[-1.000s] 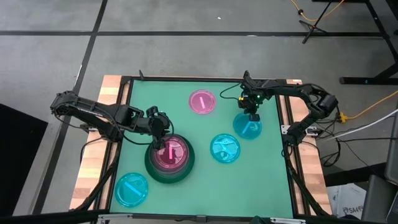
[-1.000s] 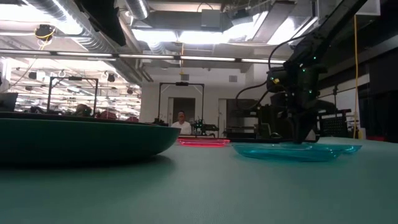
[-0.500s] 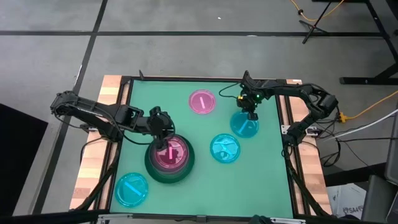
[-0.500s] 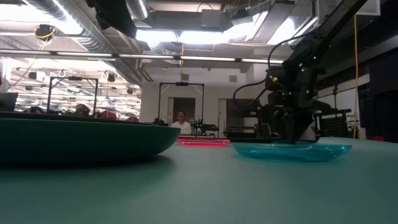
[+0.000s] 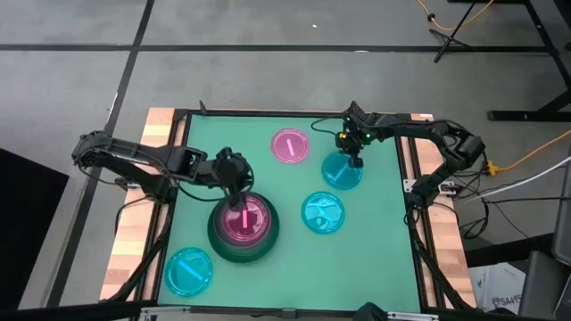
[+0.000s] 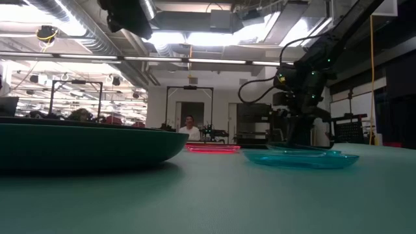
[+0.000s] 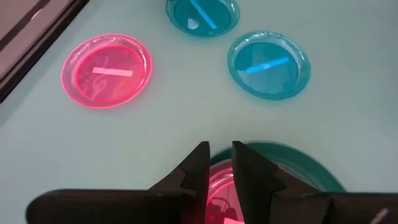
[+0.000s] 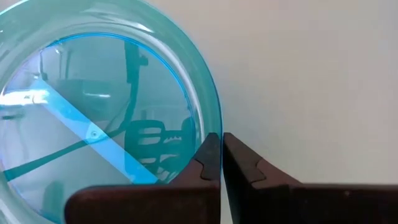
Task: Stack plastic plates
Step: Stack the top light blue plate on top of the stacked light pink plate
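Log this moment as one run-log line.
left gripper: open, over pink plate in green plate | right gripper: shut on cyan plate rim | loose: pink plate, two cyan plates

Glossy translucent plastic plates [image 5: 322, 213], matt table [image 5: 384, 259]

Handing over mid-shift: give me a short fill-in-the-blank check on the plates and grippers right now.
1. The right gripper is shut on the rim of a small translucent ____ plastic plate.
2. The left gripper hovers over the pink plate lying in the large dark ____ plate.
3. The lone small translucent pink plate is held by ____ gripper.

Missing: cyan; green; neither
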Motion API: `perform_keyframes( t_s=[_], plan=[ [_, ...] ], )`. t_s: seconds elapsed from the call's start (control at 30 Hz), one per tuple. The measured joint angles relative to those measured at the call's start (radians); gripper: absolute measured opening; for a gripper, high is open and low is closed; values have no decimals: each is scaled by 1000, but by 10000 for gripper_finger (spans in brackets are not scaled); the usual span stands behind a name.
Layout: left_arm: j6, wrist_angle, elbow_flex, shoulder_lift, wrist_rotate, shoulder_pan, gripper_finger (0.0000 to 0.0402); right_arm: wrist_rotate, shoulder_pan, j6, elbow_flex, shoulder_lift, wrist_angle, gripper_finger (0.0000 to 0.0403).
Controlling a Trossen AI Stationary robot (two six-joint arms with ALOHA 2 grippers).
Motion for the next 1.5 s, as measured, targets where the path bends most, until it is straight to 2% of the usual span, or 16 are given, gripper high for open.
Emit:
perform_keyframes(
  t_s=[0.4, 0.63, 0.8, 1.3, 1.5],
  plan=[
    [-48, 86, 0, 0, 0, 99, 61, -17, 5, 55, 0, 0, 140, 0],
    [-48, 135, 0, 29, 0, 141, 61, -16, 87, 81, 0, 0, 252, 0],
    [-48, 165, 0, 89, 1, 164, 61, -7, 165, 135, 0, 0, 347, 0],
    [-78, 421, 0, 316, 2, 205, 61, 158, 355, 170, 0, 0, 513, 0],
    [-131, 447, 0, 395, 3, 231, 83, 196, 404, 191, 0, 0, 539, 0]
  ],
)
